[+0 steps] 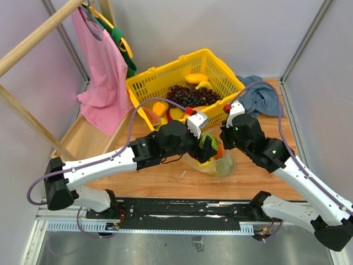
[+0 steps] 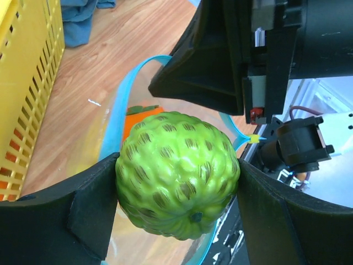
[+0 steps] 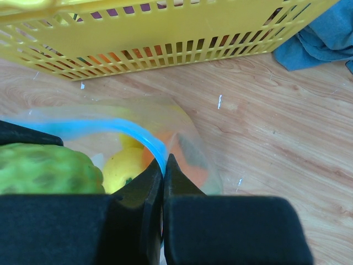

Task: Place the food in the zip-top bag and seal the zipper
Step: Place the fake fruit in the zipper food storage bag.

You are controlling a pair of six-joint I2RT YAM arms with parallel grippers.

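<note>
So the wooden worktop (image 1: 165,182) has a big yellow basket (image 1: 148,83) at the back. The clear zip-top bag (image 1: 219,167) sits just in front of it, between the two arms, with its mouth open. The left gripper (image 2: 179,187) has its jaws clamped on either side of the bumpy green fruit (image 2: 176,165), holding it right at the bag's mouth. The right gripper (image 3: 163,165) has its jaws pinched tight on the bag's rim, right on the blue zipper (image 3: 127,126), which isn't sealed. Inside the bag you can see a yellow fruit (image 3: 124,168) and an orange one (image 3: 193,165).
</note>
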